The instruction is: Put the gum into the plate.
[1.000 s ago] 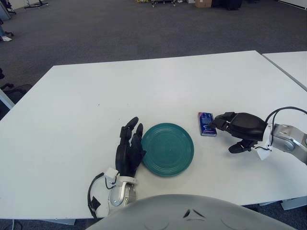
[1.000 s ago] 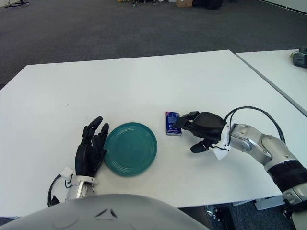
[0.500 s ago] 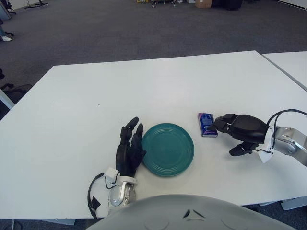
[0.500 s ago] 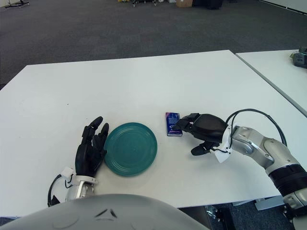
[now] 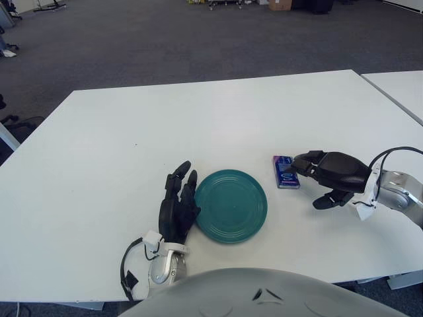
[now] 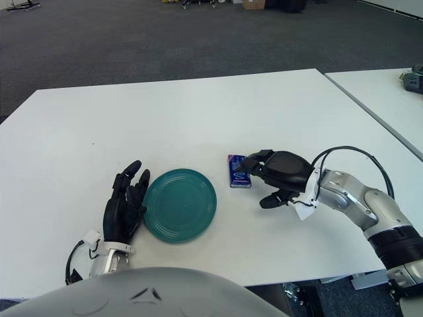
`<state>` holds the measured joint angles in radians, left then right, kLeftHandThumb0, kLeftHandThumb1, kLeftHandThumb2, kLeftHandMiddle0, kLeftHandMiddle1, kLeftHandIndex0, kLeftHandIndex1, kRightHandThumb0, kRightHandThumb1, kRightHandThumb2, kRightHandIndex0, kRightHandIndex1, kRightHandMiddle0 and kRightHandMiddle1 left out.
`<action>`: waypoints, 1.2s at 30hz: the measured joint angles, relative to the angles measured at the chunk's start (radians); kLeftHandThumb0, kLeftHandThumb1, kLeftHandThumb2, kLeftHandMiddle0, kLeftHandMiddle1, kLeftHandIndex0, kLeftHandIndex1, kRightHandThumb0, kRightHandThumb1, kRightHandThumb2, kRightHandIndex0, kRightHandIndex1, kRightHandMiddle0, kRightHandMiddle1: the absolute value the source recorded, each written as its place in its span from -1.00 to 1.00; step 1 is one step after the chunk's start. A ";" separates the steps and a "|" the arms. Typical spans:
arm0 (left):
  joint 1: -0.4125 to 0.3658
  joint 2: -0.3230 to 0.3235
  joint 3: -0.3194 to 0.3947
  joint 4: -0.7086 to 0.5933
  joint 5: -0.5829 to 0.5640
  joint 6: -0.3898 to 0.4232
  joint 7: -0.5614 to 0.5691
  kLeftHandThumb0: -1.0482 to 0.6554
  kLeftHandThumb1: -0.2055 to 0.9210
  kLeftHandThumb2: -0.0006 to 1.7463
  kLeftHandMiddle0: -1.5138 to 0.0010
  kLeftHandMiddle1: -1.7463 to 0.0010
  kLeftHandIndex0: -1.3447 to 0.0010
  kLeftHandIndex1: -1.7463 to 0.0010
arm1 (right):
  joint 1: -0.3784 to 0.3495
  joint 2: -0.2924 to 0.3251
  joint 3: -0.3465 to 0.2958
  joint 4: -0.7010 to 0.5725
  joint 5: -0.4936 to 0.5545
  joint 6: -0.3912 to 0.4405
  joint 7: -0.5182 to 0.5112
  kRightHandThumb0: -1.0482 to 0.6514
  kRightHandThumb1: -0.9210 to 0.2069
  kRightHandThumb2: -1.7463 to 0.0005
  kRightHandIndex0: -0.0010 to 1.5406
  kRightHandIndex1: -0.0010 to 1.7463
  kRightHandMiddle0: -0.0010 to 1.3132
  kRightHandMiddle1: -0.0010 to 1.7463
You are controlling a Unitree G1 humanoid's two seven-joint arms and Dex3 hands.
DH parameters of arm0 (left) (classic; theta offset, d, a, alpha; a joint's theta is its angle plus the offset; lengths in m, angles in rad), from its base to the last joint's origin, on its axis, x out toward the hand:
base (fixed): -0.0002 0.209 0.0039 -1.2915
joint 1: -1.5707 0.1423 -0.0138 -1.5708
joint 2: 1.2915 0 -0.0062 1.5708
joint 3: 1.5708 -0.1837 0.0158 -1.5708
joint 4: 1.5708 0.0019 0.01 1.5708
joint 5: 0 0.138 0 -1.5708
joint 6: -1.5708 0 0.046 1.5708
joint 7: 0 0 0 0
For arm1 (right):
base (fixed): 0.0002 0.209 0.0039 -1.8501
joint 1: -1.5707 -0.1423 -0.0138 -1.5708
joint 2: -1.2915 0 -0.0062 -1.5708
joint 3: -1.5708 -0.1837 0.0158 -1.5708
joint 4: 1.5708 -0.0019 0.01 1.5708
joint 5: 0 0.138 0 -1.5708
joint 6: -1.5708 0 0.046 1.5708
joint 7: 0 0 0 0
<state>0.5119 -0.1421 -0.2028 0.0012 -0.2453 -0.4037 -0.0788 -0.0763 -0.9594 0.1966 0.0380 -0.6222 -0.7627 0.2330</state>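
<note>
A small blue pack of gum lies flat on the white table, just right of the round teal plate. My right hand comes in from the right, its spread black fingers over the gum's right edge and its thumb hanging lower; it holds nothing, and I cannot tell if the fingertips touch the pack. In the right eye view the gum shows the same way beside the plate. My left hand shows just left of the plate, fingers straight and relaxed.
A second white table stands close on the right, with a narrow gap between. Dark carpet floor lies beyond the far edge. The table's front edge runs just below my hands.
My right hand dipped slightly half a second ago, then rose and edged left so its fingertips now overlap the gum's right side. Gum, plate and left hand stayed put.
</note>
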 measured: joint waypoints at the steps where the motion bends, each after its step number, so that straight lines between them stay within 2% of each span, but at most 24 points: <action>1: 0.000 0.000 0.000 0.000 0.001 0.000 0.000 -0.75 1.00 0.00 0.52 0.99 1.00 0.01 | -0.005 0.004 -0.009 -0.006 0.008 0.000 -0.001 -0.90 -1.00 0.00 -0.43 -0.96 -1.00 -0.07; 5: 0.000 0.000 0.004 0.000 -0.001 0.000 0.000 -0.76 1.00 0.00 0.51 0.99 1.00 -0.01 | -0.019 0.022 -0.041 -0.029 0.030 0.004 -0.006 -0.92 -1.00 -0.02 -0.42 -0.96 -1.00 -0.05; 8: -0.001 0.000 0.009 0.001 -0.012 0.000 -0.003 -0.78 1.00 0.00 0.52 1.00 1.00 -0.02 | -0.022 0.044 -0.064 -0.047 0.062 0.027 -0.005 -0.90 -1.00 0.04 -0.47 -0.98 -1.00 -0.02; 15: -0.015 0.008 0.030 0.011 -0.052 0.006 -0.025 -0.81 1.00 0.00 0.52 0.99 1.00 -0.03 | -0.030 0.110 -0.090 -0.097 0.084 0.121 0.005 -0.84 -1.00 0.20 -0.55 -1.00 -1.00 -0.02; 20: -0.025 0.013 0.039 0.017 -0.057 0.011 -0.030 -0.82 1.00 0.01 0.53 1.00 1.00 0.00 | -0.055 0.171 -0.088 -0.139 0.058 0.212 0.015 -0.84 -1.00 0.23 -0.61 -1.00 -1.00 -0.10; 28: -0.027 0.015 0.035 0.005 -0.051 0.024 -0.031 -0.82 1.00 0.01 0.54 1.00 1.00 0.06 | -0.088 0.245 -0.041 -0.199 -0.046 0.327 0.043 -0.92 -1.00 0.16 -0.73 -1.00 -1.00 -0.29; 36: -0.027 0.015 0.034 0.002 -0.055 0.031 -0.040 -0.81 1.00 0.02 0.55 1.00 1.00 0.07 | -0.022 0.339 0.056 -0.201 -0.200 0.426 0.027 -0.98 -1.00 0.10 -0.82 -1.00 -1.00 -0.52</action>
<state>0.4852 -0.1275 -0.1693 0.0031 -0.2998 -0.3728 -0.1185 -0.0979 -0.6207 0.2524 -0.1629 -0.8223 -0.3362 0.2597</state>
